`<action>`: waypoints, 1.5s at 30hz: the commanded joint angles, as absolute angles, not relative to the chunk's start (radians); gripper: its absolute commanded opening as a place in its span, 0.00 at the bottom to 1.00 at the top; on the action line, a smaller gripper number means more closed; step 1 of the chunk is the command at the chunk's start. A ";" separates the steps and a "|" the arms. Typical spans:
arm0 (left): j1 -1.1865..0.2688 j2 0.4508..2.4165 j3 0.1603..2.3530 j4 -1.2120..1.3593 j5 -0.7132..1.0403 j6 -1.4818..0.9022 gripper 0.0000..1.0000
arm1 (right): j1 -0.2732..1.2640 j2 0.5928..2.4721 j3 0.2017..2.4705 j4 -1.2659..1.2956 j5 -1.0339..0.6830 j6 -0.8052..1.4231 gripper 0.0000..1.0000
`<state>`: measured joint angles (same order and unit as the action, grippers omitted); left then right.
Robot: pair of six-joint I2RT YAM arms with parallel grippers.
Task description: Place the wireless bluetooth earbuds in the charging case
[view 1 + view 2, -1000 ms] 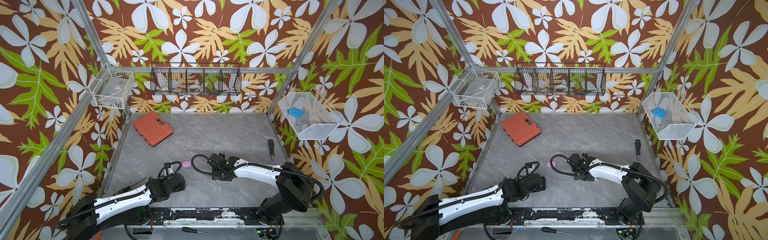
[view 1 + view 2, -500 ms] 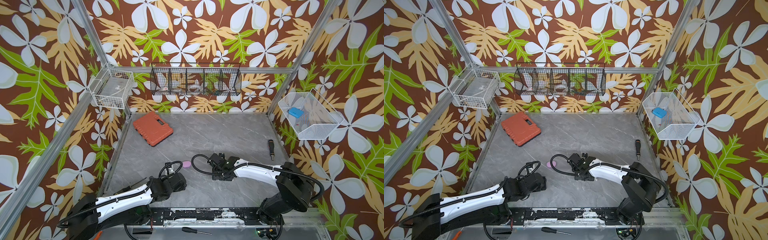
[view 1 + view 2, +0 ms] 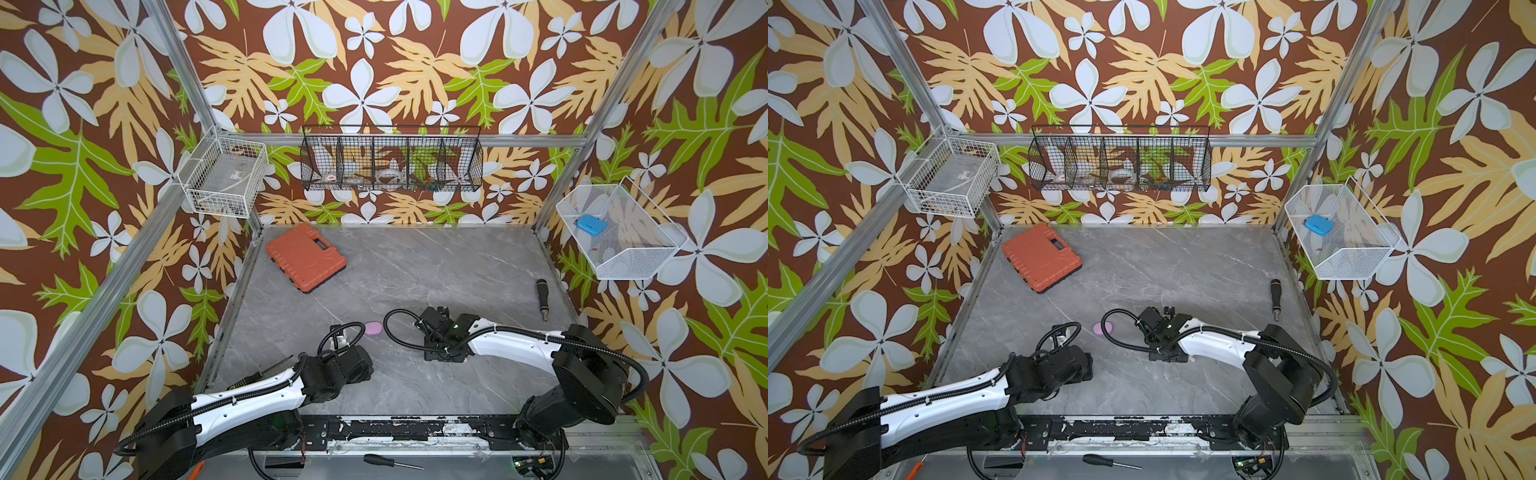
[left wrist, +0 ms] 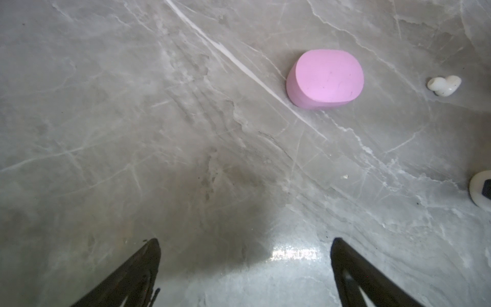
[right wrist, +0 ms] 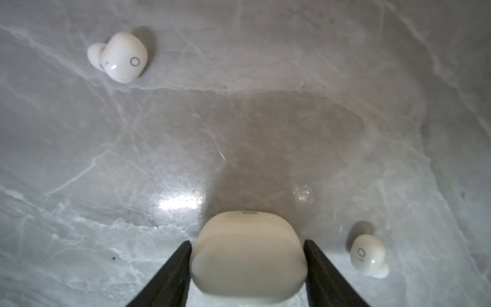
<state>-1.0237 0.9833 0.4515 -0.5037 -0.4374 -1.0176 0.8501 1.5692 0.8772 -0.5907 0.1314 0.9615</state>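
A closed white charging case (image 5: 248, 255) lies on the grey marble table, and my right gripper (image 5: 247, 242) is shut on it, one black finger pressed against each side. Two white earbuds lie loose near it, one earbud (image 5: 122, 57) farther off and another earbud (image 5: 368, 256) close beside a finger. In both top views the right wrist hides this case. A closed lilac-pink case (image 4: 325, 79) (image 3: 372, 328) sits between the two arms. My left gripper (image 4: 245, 240) hangs open over bare table, short of the pink case. A white earbud (image 4: 444, 85) shows beyond that case.
An orange tool case (image 3: 305, 257) lies at the back left, and a black screwdriver (image 3: 542, 297) near the right wall. Wire baskets hang on the walls; the right basket (image 3: 623, 266) holds a blue object (image 3: 590, 224). Another screwdriver (image 3: 390, 460) rests on the front rail.
The right gripper's fingers have drawn in slightly onto the white case. The left arm has crept a little to the right; nothing else has shifted.
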 commanded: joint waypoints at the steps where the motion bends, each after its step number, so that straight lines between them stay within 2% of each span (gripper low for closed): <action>1: -1.024 0.984 0.459 -0.509 -0.452 -1.013 1.00 | 0.851 1.555 0.874 -0.592 0.141 0.957 0.63; 8: -1.024 0.949 0.463 -0.470 -0.432 -0.974 1.00 | 0.852 1.529 0.860 -0.582 0.142 0.940 0.62; 16: -1.025 0.748 0.497 -0.362 -0.375 -0.776 1.00 | 0.852 1.440 0.829 -0.554 0.138 0.909 0.60; 19: -1.025 0.650 0.474 -0.273 -0.324 -0.634 1.00 | 0.852 1.398 0.817 -0.545 0.131 0.901 0.61; 22: -1.026 0.570 0.434 -0.206 -0.274 -0.386 1.00 | 0.853 1.353 0.807 -0.539 0.122 0.897 0.60; 29: -1.027 0.446 0.325 -0.030 -0.018 0.084 1.00 | 0.862 1.242 0.791 -0.523 0.085 0.866 0.59; 32: -1.027 0.446 0.301 0.017 0.067 0.220 1.00 | 0.873 1.203 0.795 -0.534 0.087 0.859 0.60; 37: -1.028 0.504 0.270 0.152 0.139 0.312 1.00 | 0.897 1.149 0.799 -0.534 0.072 0.850 0.60; 45: -1.028 0.663 0.223 0.294 0.064 0.536 1.00 | 0.978 1.085 0.807 -0.486 0.036 0.841 0.60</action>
<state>-1.0267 0.6353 0.2321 0.1699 0.0868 0.4217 0.9535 1.0973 0.7998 -0.5236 0.0517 0.8524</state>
